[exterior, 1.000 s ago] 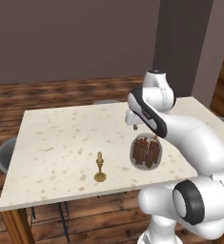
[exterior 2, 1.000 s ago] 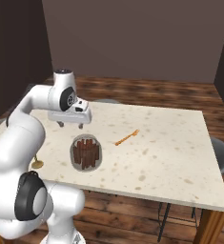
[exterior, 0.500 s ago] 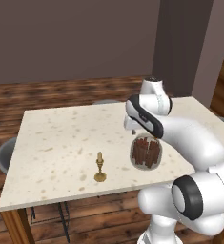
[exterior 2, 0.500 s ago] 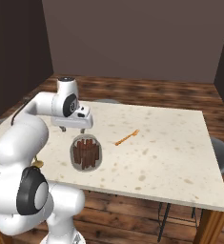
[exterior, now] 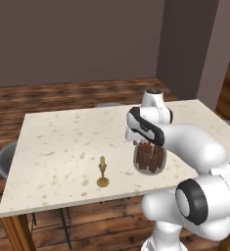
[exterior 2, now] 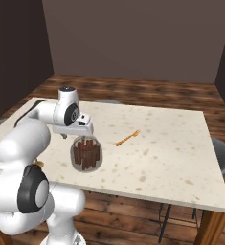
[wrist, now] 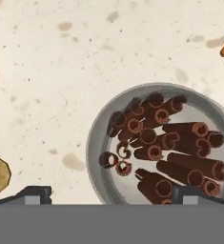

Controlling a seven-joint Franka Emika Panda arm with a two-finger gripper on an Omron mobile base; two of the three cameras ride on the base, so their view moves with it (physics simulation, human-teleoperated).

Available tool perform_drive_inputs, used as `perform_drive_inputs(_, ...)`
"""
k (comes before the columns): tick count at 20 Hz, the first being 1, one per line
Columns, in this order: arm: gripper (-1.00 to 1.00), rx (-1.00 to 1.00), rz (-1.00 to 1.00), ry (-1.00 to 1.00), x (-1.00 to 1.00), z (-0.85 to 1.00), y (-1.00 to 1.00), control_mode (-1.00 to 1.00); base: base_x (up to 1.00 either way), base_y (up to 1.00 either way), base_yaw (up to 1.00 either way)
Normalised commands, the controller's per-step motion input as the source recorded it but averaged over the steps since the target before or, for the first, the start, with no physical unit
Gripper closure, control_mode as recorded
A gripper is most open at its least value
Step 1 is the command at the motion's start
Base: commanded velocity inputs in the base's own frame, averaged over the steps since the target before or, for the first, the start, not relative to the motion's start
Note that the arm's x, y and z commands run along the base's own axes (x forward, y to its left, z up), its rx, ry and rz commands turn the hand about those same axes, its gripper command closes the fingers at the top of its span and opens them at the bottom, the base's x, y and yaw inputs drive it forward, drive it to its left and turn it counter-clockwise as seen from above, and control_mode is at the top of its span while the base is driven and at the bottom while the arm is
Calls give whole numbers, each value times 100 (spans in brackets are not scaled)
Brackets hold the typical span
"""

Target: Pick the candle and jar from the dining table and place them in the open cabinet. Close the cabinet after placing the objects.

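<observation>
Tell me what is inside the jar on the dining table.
The jar holds dark reddish-brown rolled sticks, seen end-on through the top in the hand view. Its lowest edge is cut off, so the sticks there stay unseen.

Cream, brown-speckled dining table [exterior: 57, 147]; clear jar [exterior: 149, 158] of reddish-brown sticks; brass-held cream candle [exterior: 103, 172].

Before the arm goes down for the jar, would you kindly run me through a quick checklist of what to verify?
1. End effector open: ok, the fingers stand wide apart.
2. End effector above the jar: ok, but in the hand view the jar sits off to one side, near one fingertip.
3. Jar centred between the fingers: not ok, needs a sideways shift first.
4. Jar upright on the table: ok.
5. Candle clear of the descent: ok, it stands apart from the jar.
6. Orange stick out of the way: ok, it lies beyond the jar.
</observation>
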Motion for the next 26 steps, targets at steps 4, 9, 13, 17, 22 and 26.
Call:
perform_drive_inputs(4, -100, 0, 0, 0, 4, -32, 3, -100, 0, 0, 0)
perform_drive_inputs(9, -100, 0, 0, 0, 5, -35, 6, -100, 0, 0, 0)
perform_drive_inputs(13, -100, 0, 1, 1, 4, -41, 9, -100, 0, 0, 0)
perform_drive_inputs(17, -100, 0, 1, 2, 2, -47, 12, -100, 0, 0, 0)
perform_drive_inputs(22, 100, -2, 1, 5, 4, -46, 17, -100, 0, 0, 0)
perform_drive_inputs(26, 100, -5, 2, 10, 0, -26, 22, -100, 0, 0, 0)
